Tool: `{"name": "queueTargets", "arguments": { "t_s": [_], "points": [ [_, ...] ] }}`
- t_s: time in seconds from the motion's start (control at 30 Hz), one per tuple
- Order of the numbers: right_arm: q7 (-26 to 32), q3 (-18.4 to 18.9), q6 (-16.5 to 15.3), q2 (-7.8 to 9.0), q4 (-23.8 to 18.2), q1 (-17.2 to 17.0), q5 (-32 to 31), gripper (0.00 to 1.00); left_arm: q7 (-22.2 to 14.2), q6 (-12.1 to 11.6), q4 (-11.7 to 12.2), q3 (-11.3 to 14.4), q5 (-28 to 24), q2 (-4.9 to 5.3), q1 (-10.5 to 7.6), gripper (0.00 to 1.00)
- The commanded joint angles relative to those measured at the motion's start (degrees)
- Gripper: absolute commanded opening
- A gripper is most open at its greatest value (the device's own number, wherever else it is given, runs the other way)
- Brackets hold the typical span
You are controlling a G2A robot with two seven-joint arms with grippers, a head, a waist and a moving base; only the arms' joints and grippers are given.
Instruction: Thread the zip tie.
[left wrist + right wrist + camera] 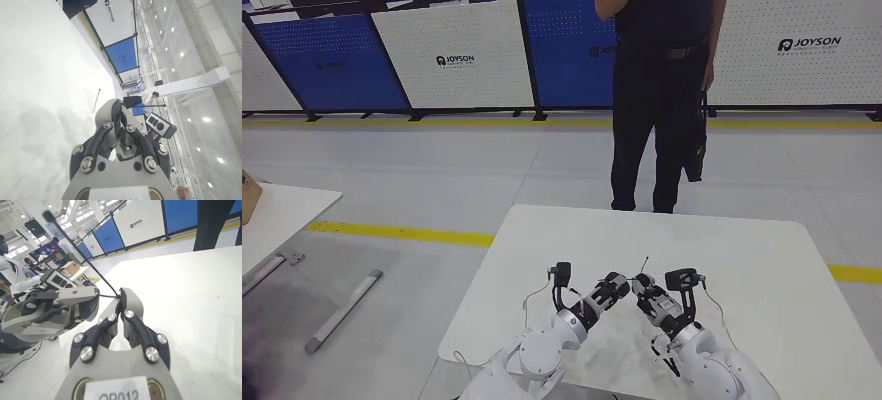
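Note:
A thin black zip tie rises slantwise from my right gripper, its small square head at the free upper end. The right gripper is shut on the tie's lower part. From that grip a short stretch of strap runs sideways into my left gripper, whose fingers are pressed together on it. In the top view both grippers meet tip to tip above the white table, left gripper beside right gripper, with the zip tie poking up. In the left wrist view the zip tie shows just beyond the left gripper.
A person in dark clothes stands just past the table's far edge. A second table with a cardboard box stands off to the left. Bare tabletop lies ahead of and to the right of the grippers.

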Motion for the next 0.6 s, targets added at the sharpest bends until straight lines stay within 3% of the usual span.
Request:
{"name": "queueTargets", "arguments": {
  "t_s": [0.0, 0.57],
  "points": [
    [0.0, -0.1, 0.1, -0.01, 0.0, 0.0, -0.1, 0.00, 0.0, 0.0, 0.0, 0.0, 0.0, 0.01, 0.02, 0.00],
    [1.7, -0.5, 0.4, 0.04, -0.1, 0.3, -1.2, 0.00, 0.3, -0.9, -0.7, -0.3, -0.9, 0.01, 0.31, 0.00]
  ]
}}
